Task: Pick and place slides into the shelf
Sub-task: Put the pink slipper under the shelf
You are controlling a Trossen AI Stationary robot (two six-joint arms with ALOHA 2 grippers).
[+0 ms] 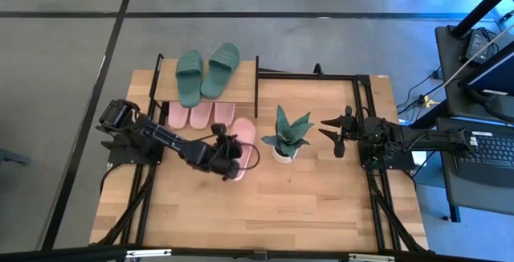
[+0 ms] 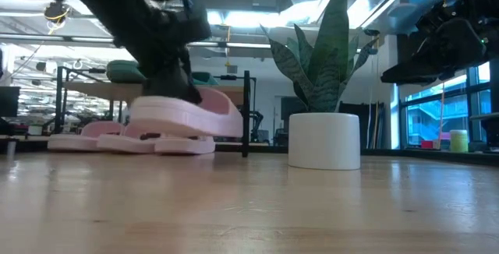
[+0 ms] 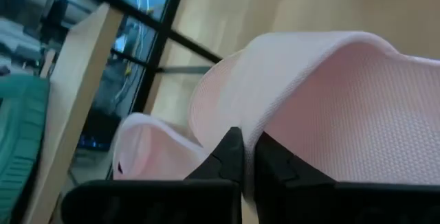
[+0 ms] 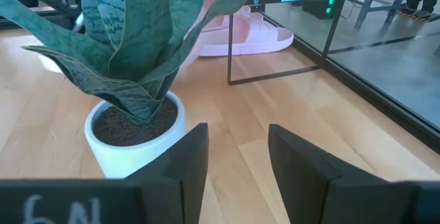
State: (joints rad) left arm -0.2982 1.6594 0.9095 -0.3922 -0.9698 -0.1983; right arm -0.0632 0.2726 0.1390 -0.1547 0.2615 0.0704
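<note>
Your left gripper point(image 1: 233, 156) is clamped on a pink slide point(image 1: 244, 137), lifted just off the table point(image 1: 305, 206) beside the shelf point(image 1: 165, 81). Your right gripper point(image 1: 336, 133) hangs fingers apart near the table's right edge, beside the potted plant point(image 1: 285, 136).

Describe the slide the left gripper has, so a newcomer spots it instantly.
Find the shelf at the table's far left. Just off its right end, beside the potted plant, the left gripper pinches a pale pink slide. It alone sits outside the shelf, raised above its neighbours.

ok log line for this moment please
left pincer: shut on pink slide, lifted by shelf | right pincer: open, waiting beside potted plant | green pair: on shelf top
</note>
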